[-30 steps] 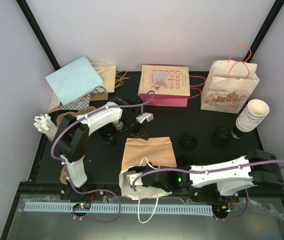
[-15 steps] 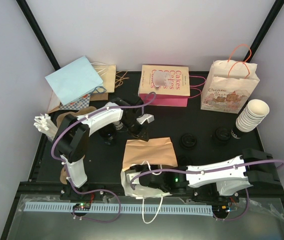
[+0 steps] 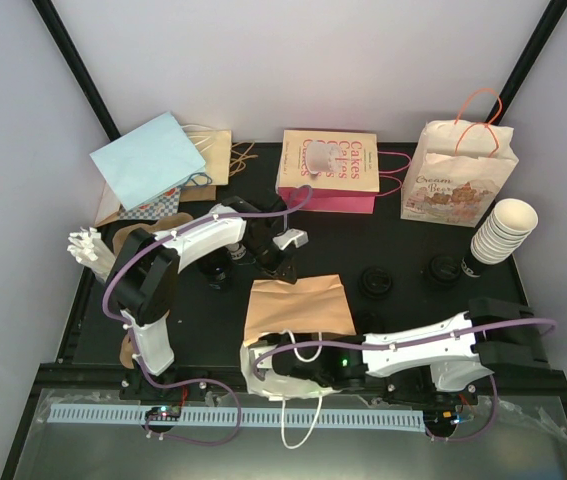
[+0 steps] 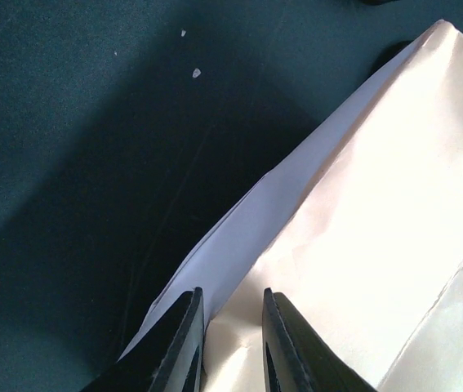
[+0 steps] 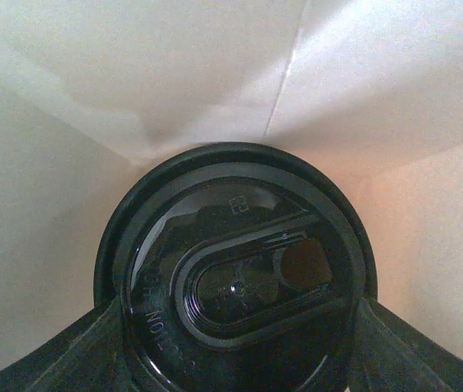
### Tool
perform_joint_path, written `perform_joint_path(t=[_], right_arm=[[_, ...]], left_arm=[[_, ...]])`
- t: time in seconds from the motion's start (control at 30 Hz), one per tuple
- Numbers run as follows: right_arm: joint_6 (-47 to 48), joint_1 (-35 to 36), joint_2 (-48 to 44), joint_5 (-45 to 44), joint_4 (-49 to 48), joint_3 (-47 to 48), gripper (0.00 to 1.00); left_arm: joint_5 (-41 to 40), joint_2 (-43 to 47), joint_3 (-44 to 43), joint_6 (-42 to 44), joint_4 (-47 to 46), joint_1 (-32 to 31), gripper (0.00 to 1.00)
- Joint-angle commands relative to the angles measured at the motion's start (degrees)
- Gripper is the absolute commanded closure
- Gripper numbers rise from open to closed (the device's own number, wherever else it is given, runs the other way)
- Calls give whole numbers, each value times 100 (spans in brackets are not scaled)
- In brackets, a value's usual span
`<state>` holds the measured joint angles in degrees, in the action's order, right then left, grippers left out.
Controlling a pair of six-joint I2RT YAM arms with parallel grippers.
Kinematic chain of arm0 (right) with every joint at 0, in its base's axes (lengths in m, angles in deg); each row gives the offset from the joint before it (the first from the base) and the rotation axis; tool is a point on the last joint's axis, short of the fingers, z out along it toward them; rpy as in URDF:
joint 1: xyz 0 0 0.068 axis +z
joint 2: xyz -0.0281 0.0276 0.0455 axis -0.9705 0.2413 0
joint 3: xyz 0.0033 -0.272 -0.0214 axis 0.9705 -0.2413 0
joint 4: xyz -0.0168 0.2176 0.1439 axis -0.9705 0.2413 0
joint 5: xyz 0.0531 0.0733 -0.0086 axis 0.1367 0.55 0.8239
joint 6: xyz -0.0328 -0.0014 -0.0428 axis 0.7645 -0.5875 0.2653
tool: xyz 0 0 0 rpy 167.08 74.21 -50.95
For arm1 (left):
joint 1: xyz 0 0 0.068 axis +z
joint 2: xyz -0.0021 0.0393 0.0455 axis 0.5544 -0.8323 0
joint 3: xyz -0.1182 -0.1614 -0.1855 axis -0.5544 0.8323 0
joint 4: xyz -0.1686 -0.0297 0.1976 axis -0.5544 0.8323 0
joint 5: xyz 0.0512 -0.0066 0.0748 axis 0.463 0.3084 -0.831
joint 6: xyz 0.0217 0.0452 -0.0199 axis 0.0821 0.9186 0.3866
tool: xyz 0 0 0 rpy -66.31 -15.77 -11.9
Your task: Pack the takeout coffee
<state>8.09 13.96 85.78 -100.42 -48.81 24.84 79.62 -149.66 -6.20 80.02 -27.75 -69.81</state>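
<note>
- A black worktop point(image 3: 403, 235) sits between plain white walls point(image 3: 313, 60), with both arms bolted at its near edge.
- The right fingers point(image 5: 68, 355) are clamped on the takeout coffee, one on either side of it. Only its round black plastic lid point(image 5: 235, 282) shows between them; the cup beneath is hidden.
- Cream paper closes in on all sides of that lid. The coffee is inside the tan kraft paper bag point(image 3: 298, 305), which lies flat in the middle of the worktop with its mouth toward the arms' bases.
- Seen from above, the right arm point(image 3: 423, 345) stretches leftward along the near edge, and its end disappears into the bag's mouth.
- The left fingers point(image 4: 178, 343) stand a narrow gap apart at the bag's far end, straddling a pale folded edge of it. I cannot tell whether they pinch the paper.
- Farther out, a loose black lid point(image 3: 376, 282) and a second one point(image 3: 443, 270) lie right of the bag. A leaning stack of cream paper cups point(image 3: 506, 232) stands at the right edge.
- Along the back are a light blue paper bag point(image 3: 148, 160), a pink-and-cream bag printed "Cakes" point(image 3: 328, 170), and a printed paper bag with orange handles point(image 3: 460, 180).
</note>
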Motion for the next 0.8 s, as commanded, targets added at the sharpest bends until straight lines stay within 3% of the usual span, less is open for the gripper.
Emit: perform_joint_path(t=[0.0, 0.77], right_arm=[[-420, -90, 403, 62, 542, -277, 47], [-570, -556, 785, 358, 401, -638, 49]], left_arm=[[460, -37, 127, 138, 414, -172, 79], [671, -73, 372, 203, 426, -172, 80]])
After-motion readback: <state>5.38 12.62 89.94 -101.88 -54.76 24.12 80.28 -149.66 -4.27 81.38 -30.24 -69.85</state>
